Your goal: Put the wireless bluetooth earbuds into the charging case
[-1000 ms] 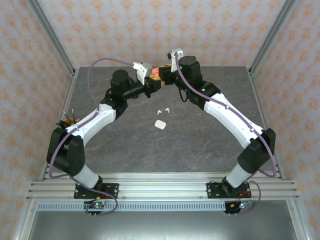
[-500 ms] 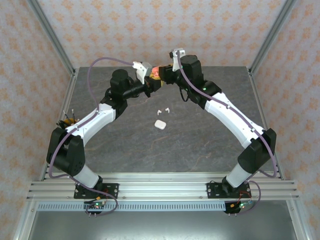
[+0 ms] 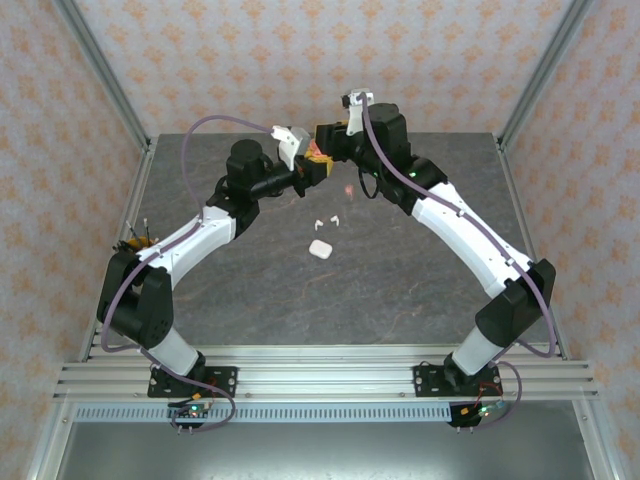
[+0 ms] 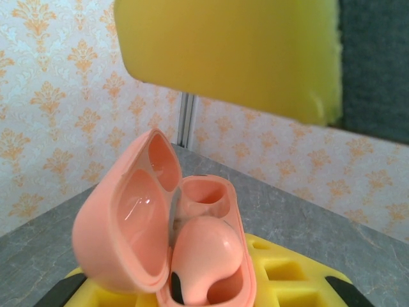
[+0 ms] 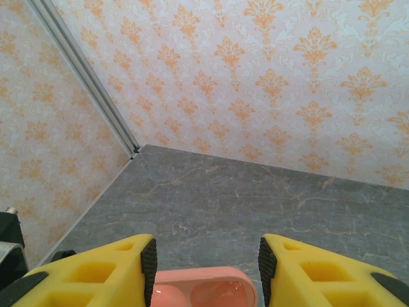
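Note:
My left gripper (image 3: 313, 166) is shut on the open coral-red charging case (image 4: 211, 281), held up at the table's far middle. Its lid (image 4: 121, 224) stands open to the left. One coral earbud (image 4: 204, 246) sits in the near slot, while the far slot (image 4: 204, 195) is hollow. My right gripper (image 3: 328, 136) hovers open just above the case, whose rim (image 5: 204, 289) shows between the yellow fingers (image 5: 96, 272) without touching them. A small coral speck (image 3: 347, 188), perhaps another earbud, is in mid-air. Two white earbuds (image 3: 327, 219) lie loose nearby.
A shut white case (image 3: 320, 249) rests mid-table, just in front of the white earbuds. The grey stone tabletop (image 3: 420, 290) is ringed by patterned walls and metal posts. A small dark fixture (image 3: 135, 243) sits at the left edge.
My right gripper has opened wider and lifted up and back off the coral case. The left gripper, still holding the case, shifted slightly. The coral speck in mid-air is new.

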